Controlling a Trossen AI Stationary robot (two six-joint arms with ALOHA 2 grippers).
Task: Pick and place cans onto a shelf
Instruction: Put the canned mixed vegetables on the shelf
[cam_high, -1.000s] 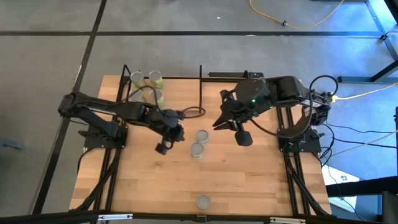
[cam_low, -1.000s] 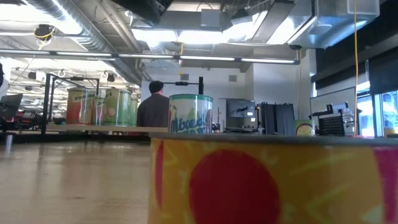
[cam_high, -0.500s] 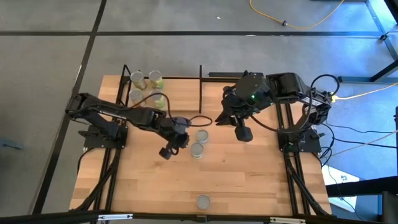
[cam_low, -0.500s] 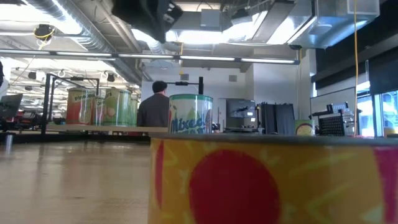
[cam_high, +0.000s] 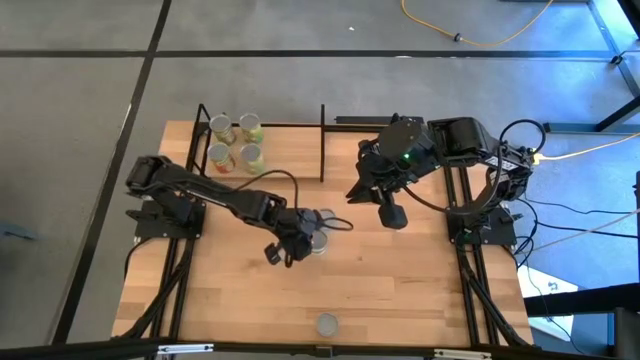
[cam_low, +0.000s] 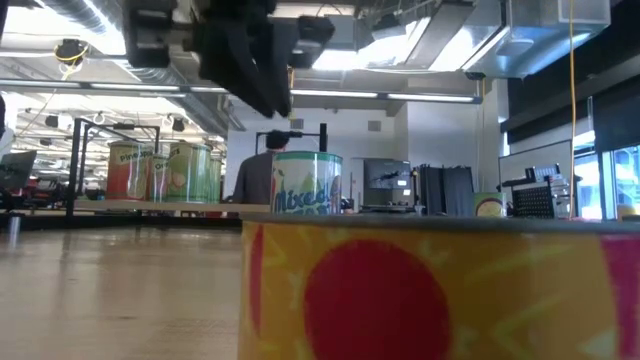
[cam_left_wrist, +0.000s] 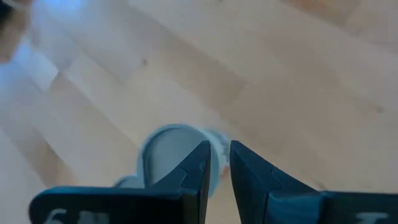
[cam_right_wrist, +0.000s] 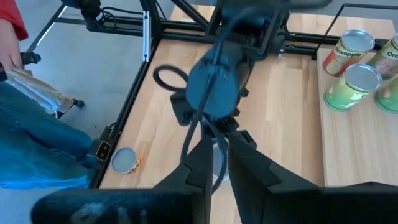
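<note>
Left gripper (cam_high: 303, 237) is stretched out over the middle of the desk (cam_high: 400, 290), right at the two loose cans: one can (cam_high: 325, 219) partly visible beside it, the second can (cam_high: 318, 243) mostly hidden under the gripper in the high view. In the left wrist view the fingers (cam_left_wrist: 200, 165) stand close together with only a narrow slit between them, nothing in that slit; a can's grey top shows behind them, blurred and cut off by the fingers. No contact with a can that I can make out.

Right gripper (cam_high: 350, 196) hangs above the desk on the right side, well apart from the loose cans. Its wrist view shows the fingers (cam_right_wrist: 202, 163) nearly together, a thin gap, holding nothing; they block most of what lies under them.

Shelf (cam_high: 321, 140) sits at the far left corner of the desk; four cans (cam_high: 235, 143) stand on it in a two-by-two cluster, only their tops readable from above. The right wrist view cuts the group off at the picture edge, labels partly legible.

A lone can (cam_high: 326, 324) stands near the front edge of the desk, apart from everything. In the low view it fills the foreground, bottom cut off, hiding much of the desk behind it; another can behind it shows only its upper part. The dark arm in that view is cropped at the top, gripper tips visible there. A person stands far back in the room, mostly hidden.
</note>
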